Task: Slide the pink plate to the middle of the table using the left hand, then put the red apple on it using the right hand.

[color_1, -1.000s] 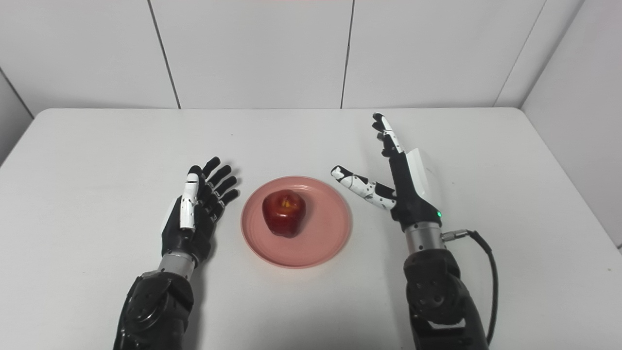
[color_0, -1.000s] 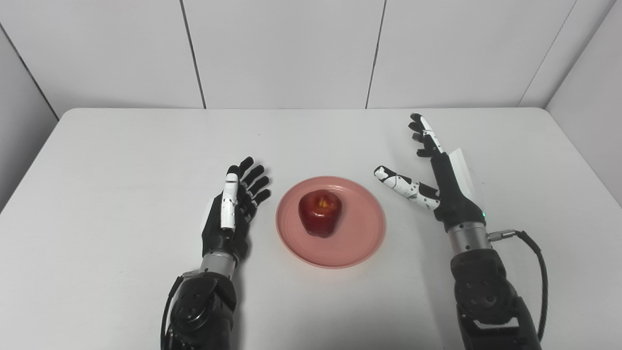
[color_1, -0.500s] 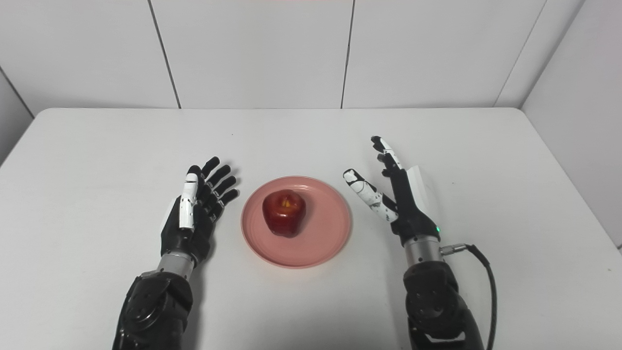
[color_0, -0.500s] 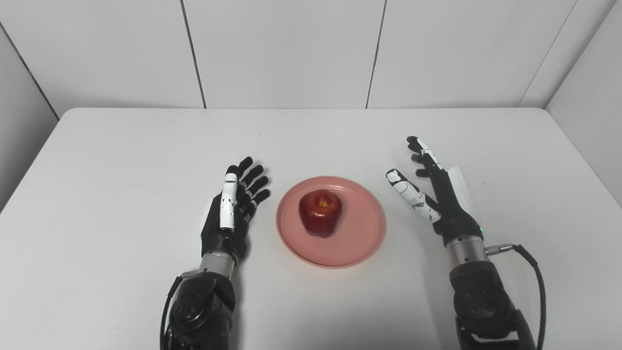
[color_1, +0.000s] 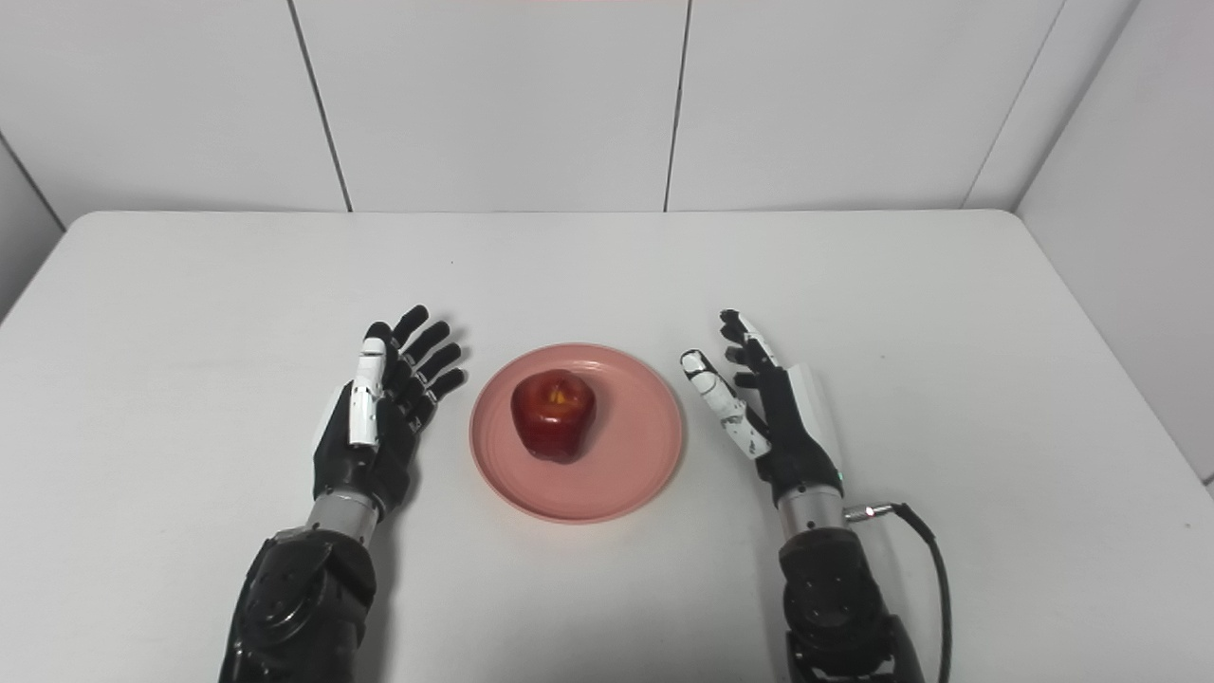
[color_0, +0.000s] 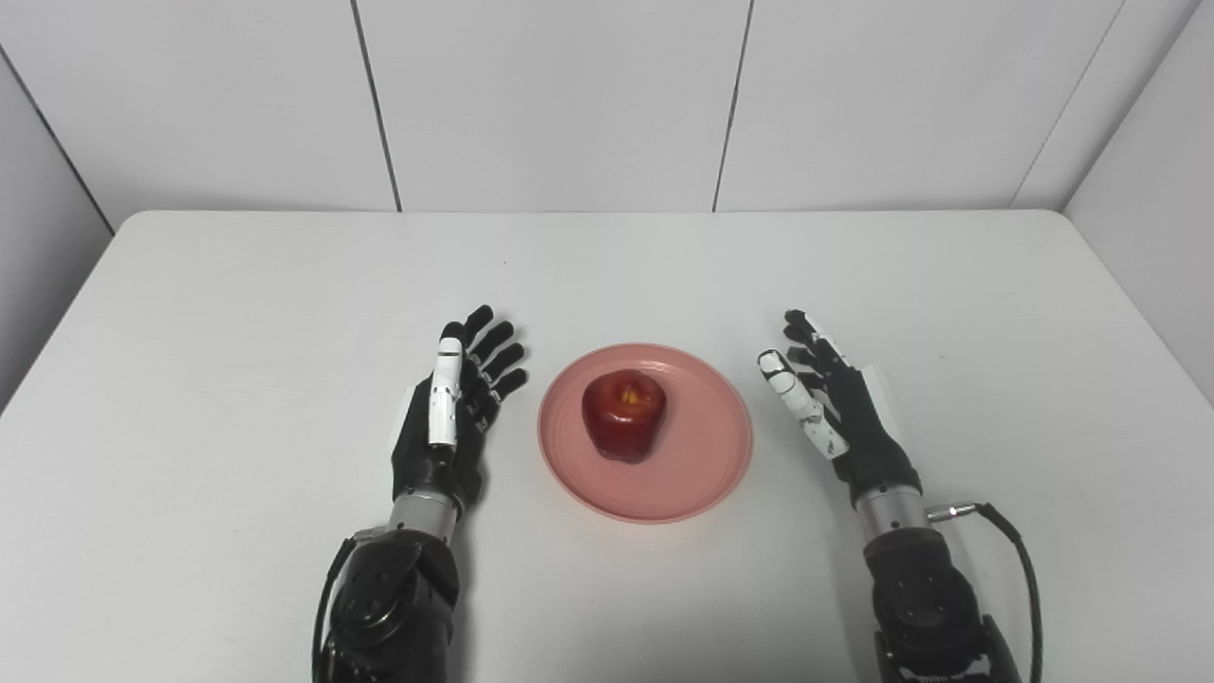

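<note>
A pink plate (color_0: 707,474) lies near the middle of the white table. A red apple (color_0: 623,415) stands on it, stem end up. My left hand (color_0: 455,408) rests just left of the plate, open, fingers spread and pointing away from me, holding nothing. To the plate's right my right hand (color_0: 839,408) is open too, thumb toward the plate, a short gap from the rim. The same apple (color_1: 554,414) and right hand (color_1: 773,413) show in the right eye view.
The white table (color_0: 237,313) reaches back to a white panelled wall (color_0: 560,95). Its side edges run along walls at left and right. A black cable (color_0: 1010,555) loops from my right wrist.
My right hand has drawn back toward me and lowered beside the plate, its thumb folding in closer to the fingers. The left hand, plate and apple have stayed still.
</note>
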Action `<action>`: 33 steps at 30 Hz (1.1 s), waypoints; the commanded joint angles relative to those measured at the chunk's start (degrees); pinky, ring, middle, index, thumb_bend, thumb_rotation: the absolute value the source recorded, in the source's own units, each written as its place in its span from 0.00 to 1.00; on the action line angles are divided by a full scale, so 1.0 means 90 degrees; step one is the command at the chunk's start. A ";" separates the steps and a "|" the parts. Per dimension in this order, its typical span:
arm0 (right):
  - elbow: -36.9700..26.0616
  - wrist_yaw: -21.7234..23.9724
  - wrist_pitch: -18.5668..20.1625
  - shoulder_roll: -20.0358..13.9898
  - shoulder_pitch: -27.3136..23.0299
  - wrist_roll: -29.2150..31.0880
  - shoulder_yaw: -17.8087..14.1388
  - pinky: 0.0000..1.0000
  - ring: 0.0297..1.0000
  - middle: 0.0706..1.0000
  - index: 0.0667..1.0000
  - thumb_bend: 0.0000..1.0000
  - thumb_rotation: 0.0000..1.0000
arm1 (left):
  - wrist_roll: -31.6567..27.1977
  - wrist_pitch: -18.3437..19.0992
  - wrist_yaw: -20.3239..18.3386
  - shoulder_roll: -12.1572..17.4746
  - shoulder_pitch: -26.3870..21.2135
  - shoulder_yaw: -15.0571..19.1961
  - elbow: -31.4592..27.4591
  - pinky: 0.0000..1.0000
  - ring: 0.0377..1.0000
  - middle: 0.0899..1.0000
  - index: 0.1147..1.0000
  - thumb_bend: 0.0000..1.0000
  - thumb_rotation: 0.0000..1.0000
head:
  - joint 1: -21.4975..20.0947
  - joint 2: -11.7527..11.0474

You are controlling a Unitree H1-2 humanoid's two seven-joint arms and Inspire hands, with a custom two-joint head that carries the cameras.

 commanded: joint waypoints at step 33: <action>0.0093 -0.0251 -0.0476 0.0258 -0.0184 0.1005 -0.0151 0.83 0.87 0.89 0.89 0.18 1.00 | -0.0034 -0.0178 -0.0232 0.0183 -0.0193 0.0170 0.0084 0.86 0.86 0.87 0.85 0.41 1.00 | 0.0187 -0.0099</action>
